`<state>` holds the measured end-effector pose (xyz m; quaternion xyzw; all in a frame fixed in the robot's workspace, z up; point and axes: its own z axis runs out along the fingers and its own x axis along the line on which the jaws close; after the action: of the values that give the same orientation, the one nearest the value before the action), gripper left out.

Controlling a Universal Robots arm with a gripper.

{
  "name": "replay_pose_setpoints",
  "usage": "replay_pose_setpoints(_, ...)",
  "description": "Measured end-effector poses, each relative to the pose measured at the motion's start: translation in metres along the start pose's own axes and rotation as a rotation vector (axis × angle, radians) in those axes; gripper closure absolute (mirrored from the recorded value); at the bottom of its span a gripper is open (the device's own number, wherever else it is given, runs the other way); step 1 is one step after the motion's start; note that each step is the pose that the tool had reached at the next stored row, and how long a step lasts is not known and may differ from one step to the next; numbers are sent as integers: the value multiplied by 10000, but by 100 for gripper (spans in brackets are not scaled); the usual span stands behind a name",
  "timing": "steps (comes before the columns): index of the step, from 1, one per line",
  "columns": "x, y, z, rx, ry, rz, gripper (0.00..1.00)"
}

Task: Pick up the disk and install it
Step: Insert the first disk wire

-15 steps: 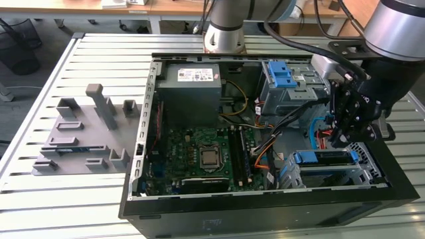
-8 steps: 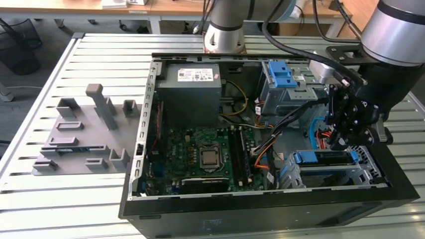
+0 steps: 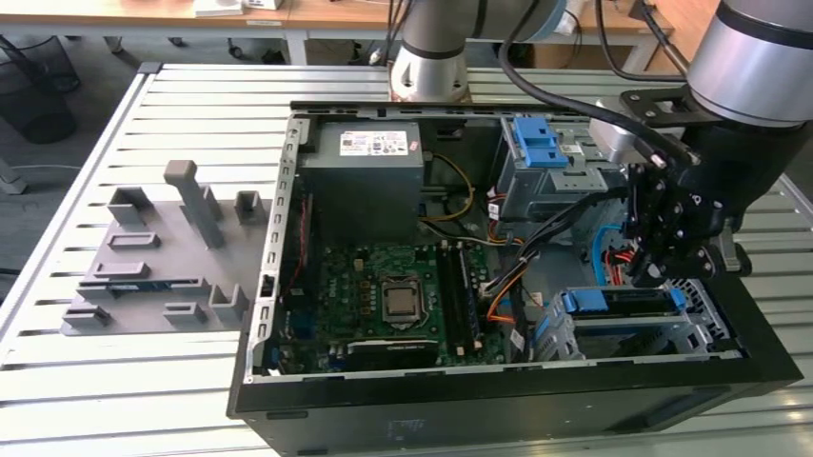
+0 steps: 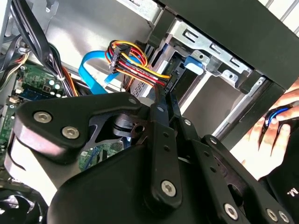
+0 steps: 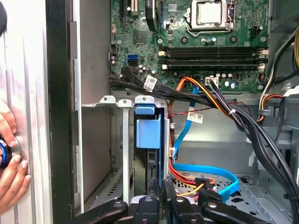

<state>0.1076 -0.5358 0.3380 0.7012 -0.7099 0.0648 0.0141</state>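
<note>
Exterior view: gripper (image 3: pixel 664 255) is hanging inside the open case (image 3: pixel 508 400), just above the disk (image 3: pixel 619 303) sitting in its cage (image 3: pixel 711 333).
First wrist view: disk (image 5: pixel 148 133) is lying directly ahead of the gripper; keeping square to the slot seems wise.
Second wrist view: gripper (image 4: pixel 169 95) is looking pressed together on something.

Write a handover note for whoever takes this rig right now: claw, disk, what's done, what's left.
Claw: hangs inside the open computer case, just above the drive cage; it is shut on something.
Disk: its blue carrier stands in the cage slot, right by the claw.
Done: the disk is in the slot.
Left: confirm it is fully seated; that does not show.
Note: a person's hands are beside the case.
</note>
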Motion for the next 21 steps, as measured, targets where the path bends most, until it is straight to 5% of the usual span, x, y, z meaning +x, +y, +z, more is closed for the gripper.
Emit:
replay_pose_setpoints(5,25,29,20,70,-32,4,84)
replay_pose_setpoints(21,32,31,43,73,-29,-3,84)
